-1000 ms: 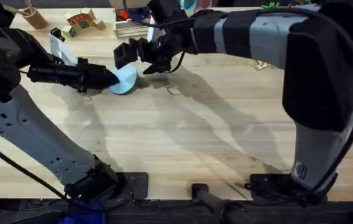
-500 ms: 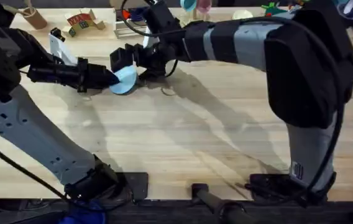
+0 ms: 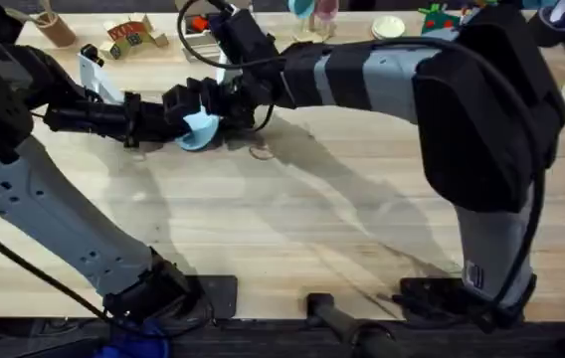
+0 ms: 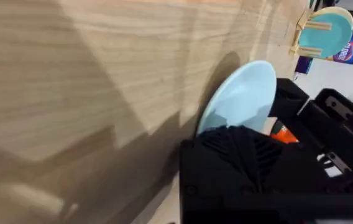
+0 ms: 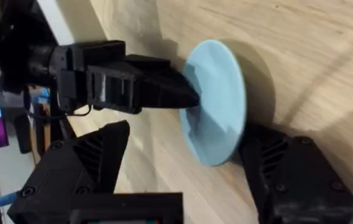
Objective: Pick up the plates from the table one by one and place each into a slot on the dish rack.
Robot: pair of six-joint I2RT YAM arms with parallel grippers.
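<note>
**Two Grippers, One Blue Plate**

From above, we see the light blue plate [image 3: 201,129] tipped up on the table [image 3: 292,229], far from the arm bases. The left gripper [image 3: 175,123] pinches its edge from one side. The right gripper [image 3: 199,103] comes in from the other side, its fingers spread on either side of the plate.

From the left wrist, we see the blue plate [image 4: 242,99] standing on its edge, with the wood under it. Far off, the dish rack [image 4: 307,34] already holds two plates, a teal plate [image 4: 325,37] and a pale one just behind it.

From the right wrist, the left gripper [image 5: 179,96] bites the plate's rim [image 5: 217,102]. The right gripper's own fingers [image 5: 89,162] sit wide apart, one on each side of the plate.

We think the swap could go wrong. If the left gripper lets go before the right one squeezes, the plate may flop down or roll away.

We count three plates, one rack, two grippers.
</note>
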